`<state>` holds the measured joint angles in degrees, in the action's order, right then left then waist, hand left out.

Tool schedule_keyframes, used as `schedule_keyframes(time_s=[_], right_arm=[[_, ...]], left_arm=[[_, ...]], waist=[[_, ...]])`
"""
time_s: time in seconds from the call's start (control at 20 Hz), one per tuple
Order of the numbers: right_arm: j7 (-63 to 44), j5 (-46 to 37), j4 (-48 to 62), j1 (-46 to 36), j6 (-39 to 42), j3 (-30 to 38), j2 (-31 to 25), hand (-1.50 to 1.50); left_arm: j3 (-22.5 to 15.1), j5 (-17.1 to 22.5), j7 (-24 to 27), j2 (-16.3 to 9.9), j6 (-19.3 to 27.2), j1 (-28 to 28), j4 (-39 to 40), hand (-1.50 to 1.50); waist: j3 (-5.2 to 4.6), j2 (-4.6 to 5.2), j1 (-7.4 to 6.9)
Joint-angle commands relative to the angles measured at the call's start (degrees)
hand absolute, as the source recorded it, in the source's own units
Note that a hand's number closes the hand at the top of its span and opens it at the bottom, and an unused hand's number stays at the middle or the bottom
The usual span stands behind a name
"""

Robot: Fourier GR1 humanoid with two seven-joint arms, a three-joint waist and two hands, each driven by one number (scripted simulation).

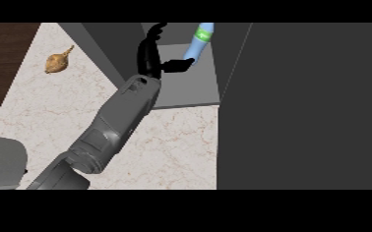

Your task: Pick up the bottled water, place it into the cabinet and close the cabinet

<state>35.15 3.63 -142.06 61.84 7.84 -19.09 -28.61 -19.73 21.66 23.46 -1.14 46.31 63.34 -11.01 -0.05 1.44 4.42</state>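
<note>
Grey forearm, left hand [154, 59] spread beside bottled water [199, 43] inside open cabinet [190, 96]

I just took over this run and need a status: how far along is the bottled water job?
Done: the bottled water is off the counter and reaching into the open cabinet. In hand: one hand is at the bottle, thumb touching its lower end, fingers extended; it tilts above the shelf and does not look set down. I cannot tell which hand this is. Left: release it, withdraw, close the cabinet.
</note>
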Motion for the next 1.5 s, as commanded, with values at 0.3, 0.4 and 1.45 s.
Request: schedule_keyframes(time_s=[0.3,0.4,1.45], right_arm=[[0.52,2.49,-2.45,2.19,1.84,-1.55,0.34,-1.50],[1.56,2.28,-2.66,2.54,2.57,-1.12,-0.07,-1.50],[-6.29,-4.52,-6.84,0.68,-3.26,-8.56,2.50,-1.50]], left_arm=[[9.84,7.97,15.88,1.08,-11.72,-1.32,-10.76,1.50],[10.64,9.09,15.35,0.69,-18.44,-0.62,-11.11,1.50],[-14.57,24.09,10.28,1.14,-30.07,-26.55,-43.19,-1.50]], waist=[[-0.16,-0.39,-0.64],[-0.11,-0.60,-0.83],[-0.08,-2.22,-4.09]])
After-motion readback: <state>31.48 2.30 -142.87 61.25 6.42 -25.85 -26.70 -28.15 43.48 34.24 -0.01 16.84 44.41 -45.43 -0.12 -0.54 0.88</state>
